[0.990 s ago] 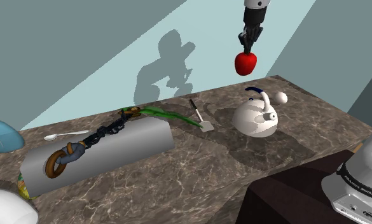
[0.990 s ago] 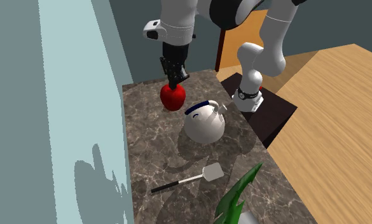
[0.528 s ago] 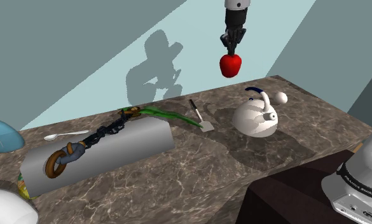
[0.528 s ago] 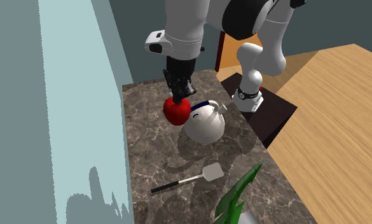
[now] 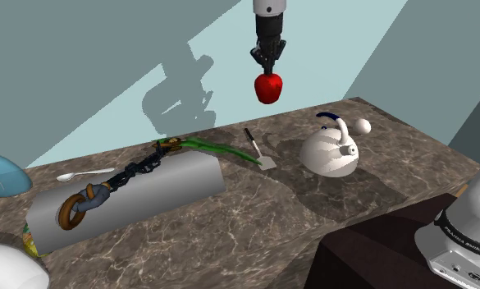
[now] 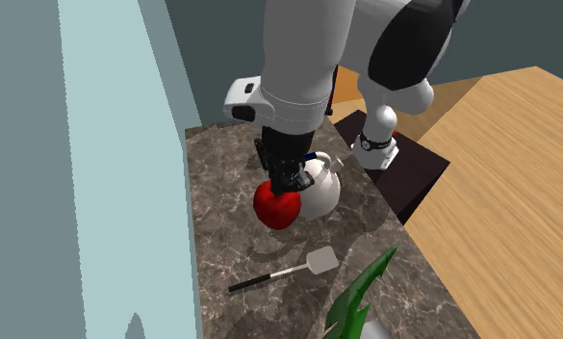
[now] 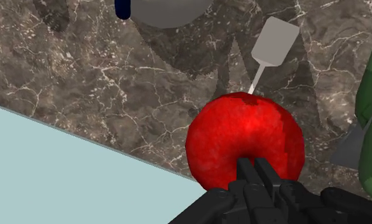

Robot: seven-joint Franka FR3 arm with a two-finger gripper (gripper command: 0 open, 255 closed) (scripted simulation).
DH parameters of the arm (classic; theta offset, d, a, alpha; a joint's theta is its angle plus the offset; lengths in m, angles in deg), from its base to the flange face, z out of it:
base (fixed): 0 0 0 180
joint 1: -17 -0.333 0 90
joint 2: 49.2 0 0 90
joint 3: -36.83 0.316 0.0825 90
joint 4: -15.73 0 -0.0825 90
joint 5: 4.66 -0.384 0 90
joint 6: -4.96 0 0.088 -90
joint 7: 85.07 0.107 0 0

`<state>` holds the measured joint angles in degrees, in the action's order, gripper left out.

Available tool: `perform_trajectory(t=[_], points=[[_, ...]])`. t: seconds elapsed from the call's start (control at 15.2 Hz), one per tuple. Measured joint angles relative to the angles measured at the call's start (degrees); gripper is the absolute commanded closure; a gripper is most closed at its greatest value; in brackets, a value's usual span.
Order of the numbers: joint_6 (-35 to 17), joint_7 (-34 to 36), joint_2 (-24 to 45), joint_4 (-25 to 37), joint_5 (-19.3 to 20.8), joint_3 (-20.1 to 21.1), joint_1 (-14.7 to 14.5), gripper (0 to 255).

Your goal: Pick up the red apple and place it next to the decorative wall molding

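- Gripper (image 5: 268, 66) is clamped on the red apple (image 5: 268, 87) at the shoulder view's upper centre, high above the counter (image 5: 254, 222); the grey slab (image 5: 176, 176) at lower left is judged the molding.
- Second exterior view: the apple hangs at centre before the white kettle (image 6: 322, 197), which should be cleared.
- Wrist view: the grip should be kept firm until set-down.

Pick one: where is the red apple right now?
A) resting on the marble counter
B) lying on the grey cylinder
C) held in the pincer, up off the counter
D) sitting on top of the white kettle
C: the pincer is shut on the apple, which hangs in the air well above the counter, touching nothing else.
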<state>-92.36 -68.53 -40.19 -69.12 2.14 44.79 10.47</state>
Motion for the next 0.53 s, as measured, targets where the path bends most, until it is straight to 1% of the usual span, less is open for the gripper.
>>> perform_trajectory(t=[0.13,0.2,0.53], points=[[1.3,2.2,3.1,4.2,0.7,0.9,-1.5,255],[2.5,3.4,5.4,7.5,1.3,1.3,-2.5,255],[9.4,7.7,18.6,26.9,4.0,2.4,-7.8,255]])
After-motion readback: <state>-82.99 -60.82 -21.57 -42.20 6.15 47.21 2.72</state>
